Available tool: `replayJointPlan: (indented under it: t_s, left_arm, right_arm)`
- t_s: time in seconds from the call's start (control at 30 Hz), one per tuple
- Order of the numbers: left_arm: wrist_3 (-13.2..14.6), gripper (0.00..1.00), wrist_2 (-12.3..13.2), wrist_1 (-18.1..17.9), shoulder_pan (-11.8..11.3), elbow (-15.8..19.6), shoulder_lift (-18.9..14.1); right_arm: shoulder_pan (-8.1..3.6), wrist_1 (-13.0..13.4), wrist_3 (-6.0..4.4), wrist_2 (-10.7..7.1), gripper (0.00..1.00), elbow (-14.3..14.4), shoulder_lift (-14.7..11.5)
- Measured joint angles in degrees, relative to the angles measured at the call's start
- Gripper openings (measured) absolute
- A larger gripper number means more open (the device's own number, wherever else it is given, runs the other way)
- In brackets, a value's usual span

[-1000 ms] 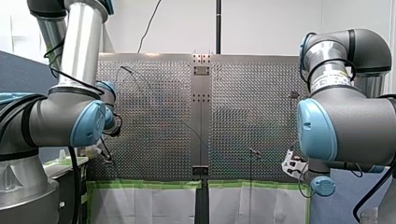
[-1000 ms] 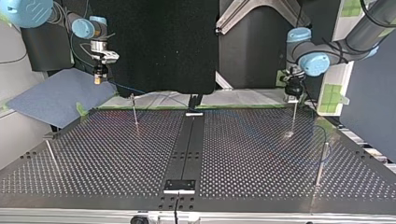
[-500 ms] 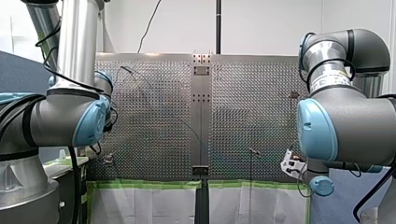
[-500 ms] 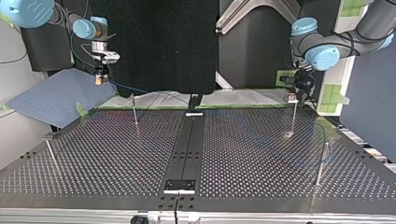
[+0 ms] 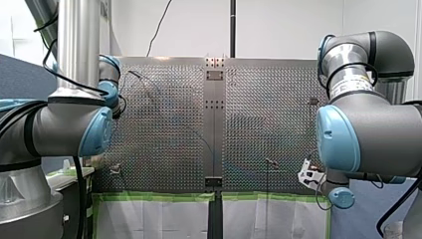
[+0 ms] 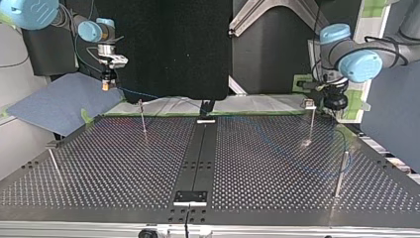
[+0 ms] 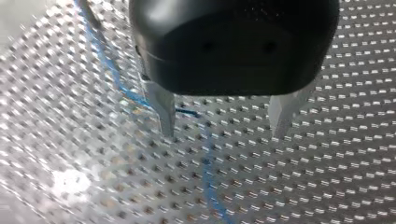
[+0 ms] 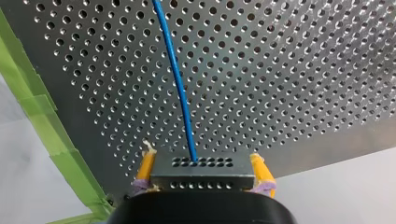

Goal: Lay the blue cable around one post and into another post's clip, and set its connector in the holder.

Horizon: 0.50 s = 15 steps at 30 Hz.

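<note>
In the right wrist view my right gripper [image 8: 201, 161] is shut with its yellow pads on a grey connector block [image 8: 201, 173]. The blue cable [image 8: 177, 79] runs from that block out over the perforated table. The top view shows this gripper [image 6: 105, 85] held above the table's far left corner. The cable [image 6: 132, 92] sags from it toward the plate. My left gripper [image 7: 223, 126] is open, its metal fingers [image 7: 163, 112] over the cable [image 7: 208, 163] lying on the table. In the top view it [image 6: 338, 103] hangs beside the clip post [image 6: 311, 121].
Thin posts stand at the top view's left [image 6: 142, 116], back left [image 6: 53, 162], back right and right [image 6: 341, 171]. A dark strip [image 6: 200, 148] runs down the middle to a small bracket [image 6: 189, 197]. Green tape [image 8: 44, 121] edges the perforated table [image 6: 124, 163].
My left arm has risen and swung toward the top view's right, away from the clip post. My right arm has barely moved and keeps its hold on the connector.
</note>
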State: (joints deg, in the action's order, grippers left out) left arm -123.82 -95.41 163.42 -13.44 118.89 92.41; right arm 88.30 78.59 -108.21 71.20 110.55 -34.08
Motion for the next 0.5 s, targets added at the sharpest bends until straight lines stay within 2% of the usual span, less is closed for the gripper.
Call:
replayJointPlan:
  t_s: [0.33,0.5]
  left_arm:
    - [1.5,0.99,-3.1,5.0,-0.9,-5.0,-5.0]
    - [2.2,0.99,-3.6,7.7,-1.2,-7.7,-7.7]
  right_arm:
    - [0.12,0.0,0.00,0.00,0.00,0.0,0.0]
    - [0.12,0.0,0.00,0.00,0.00,0.0,0.0]
